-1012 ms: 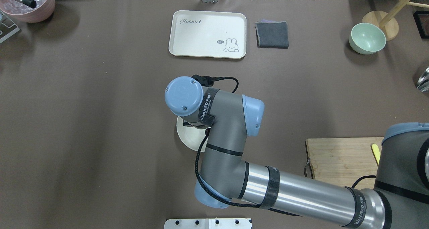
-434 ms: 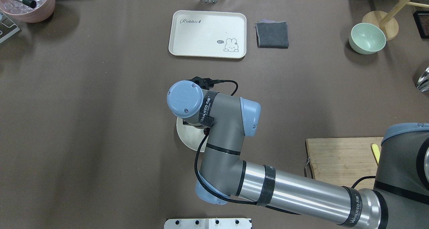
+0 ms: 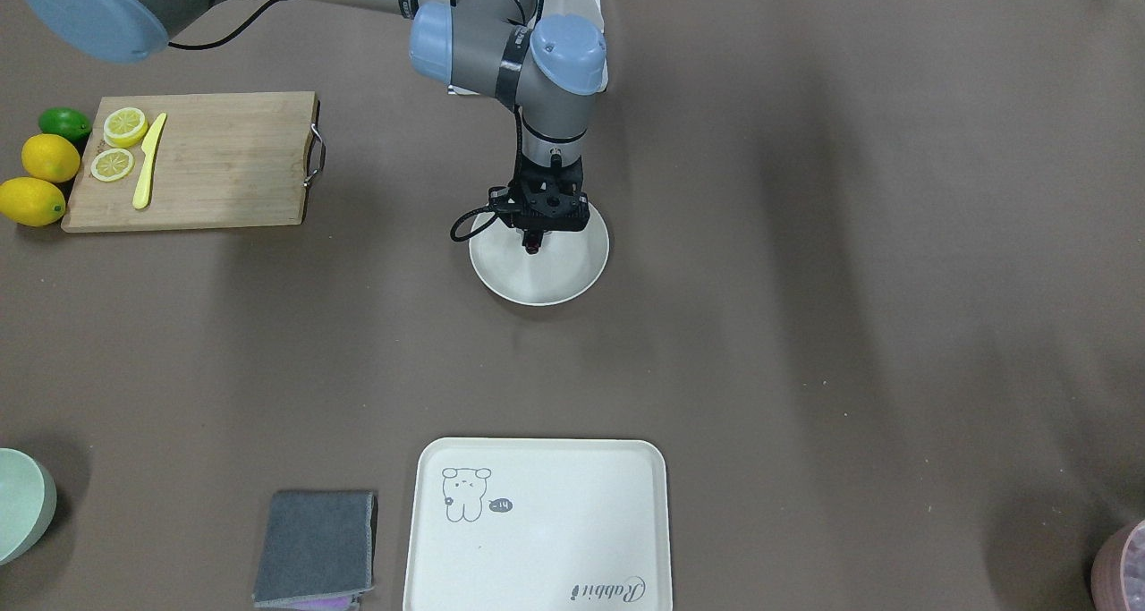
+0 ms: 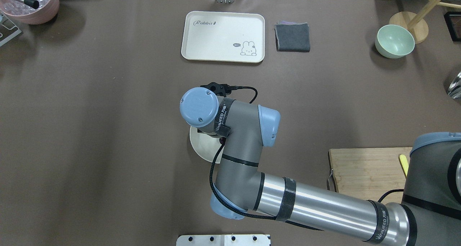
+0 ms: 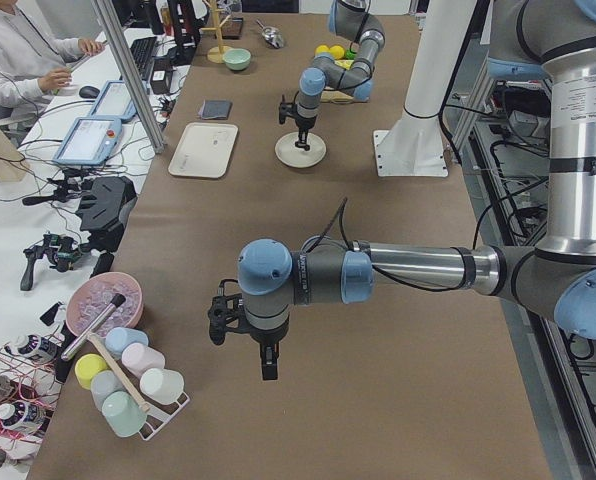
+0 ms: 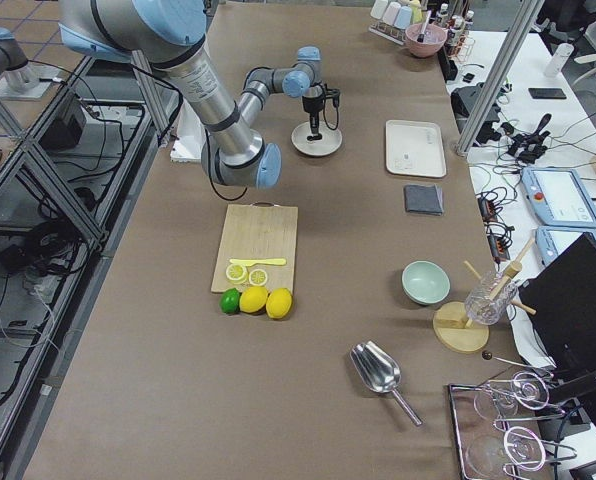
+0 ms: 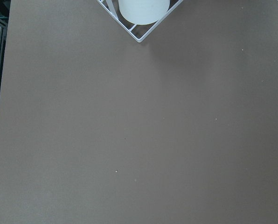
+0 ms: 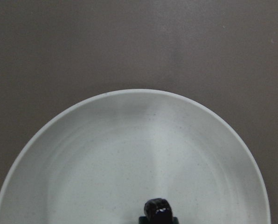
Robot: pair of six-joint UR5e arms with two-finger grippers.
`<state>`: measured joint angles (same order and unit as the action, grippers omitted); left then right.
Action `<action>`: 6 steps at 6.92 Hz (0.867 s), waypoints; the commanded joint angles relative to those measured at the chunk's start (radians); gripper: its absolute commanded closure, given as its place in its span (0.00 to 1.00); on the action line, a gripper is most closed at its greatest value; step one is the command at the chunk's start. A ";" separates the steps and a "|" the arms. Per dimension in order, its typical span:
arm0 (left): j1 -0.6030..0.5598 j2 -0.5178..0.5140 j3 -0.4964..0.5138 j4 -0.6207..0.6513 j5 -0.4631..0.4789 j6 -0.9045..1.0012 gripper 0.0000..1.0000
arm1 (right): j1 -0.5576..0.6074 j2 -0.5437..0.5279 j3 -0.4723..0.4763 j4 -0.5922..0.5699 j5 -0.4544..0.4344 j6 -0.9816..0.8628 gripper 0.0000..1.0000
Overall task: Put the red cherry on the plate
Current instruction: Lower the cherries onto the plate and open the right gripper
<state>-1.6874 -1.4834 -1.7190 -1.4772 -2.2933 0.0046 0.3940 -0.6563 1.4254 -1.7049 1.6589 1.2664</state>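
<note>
The plate (image 3: pixel 546 280) is a round cream-white dish in the middle of the brown table. My right gripper (image 3: pixel 533 240) hangs straight down over the plate's robot-side half, shut on the red cherry (image 3: pixel 533 248), a tiny dark red lump at its tips. In the right wrist view the cherry (image 8: pixel 158 209) shows dark and glossy just above the plate (image 8: pixel 129 154). The overhead view hides most of the plate (image 4: pixel 201 145) under the arm. My left gripper (image 5: pixel 268 368) hovers over bare table far to the robot's left; whether it is open or shut I cannot tell.
A wooden cutting board (image 3: pixel 215 159) holds lemon slices and a yellow knife (image 3: pixel 148 159), with whole lemons (image 3: pixel 40 177) beside it. On the operators' side lie a cream tray (image 3: pixel 537 526), a grey cloth (image 3: pixel 315 547) and a mint bowl (image 3: pixel 20 504). A cup rack (image 7: pixel 141 14) is near the left gripper.
The right wrist has come down toward the plate and shifted slightly, with the cherry still in its fingers. Everything else on the table is as it was.
</note>
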 commanded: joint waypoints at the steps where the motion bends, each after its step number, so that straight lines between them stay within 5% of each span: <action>1: 0.000 0.003 0.002 0.000 0.000 0.000 0.01 | 0.014 0.001 0.007 -0.007 -0.004 -0.005 0.00; 3: 0.000 0.003 0.009 0.000 0.000 -0.002 0.01 | 0.052 -0.008 0.048 -0.012 0.031 -0.024 0.00; 6: 0.000 0.000 0.006 0.002 -0.002 -0.008 0.01 | 0.220 -0.257 0.456 -0.182 0.175 -0.265 0.00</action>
<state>-1.6874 -1.4826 -1.7114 -1.4752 -2.2936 0.0017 0.5230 -0.8039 1.7304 -1.8331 1.7486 1.1140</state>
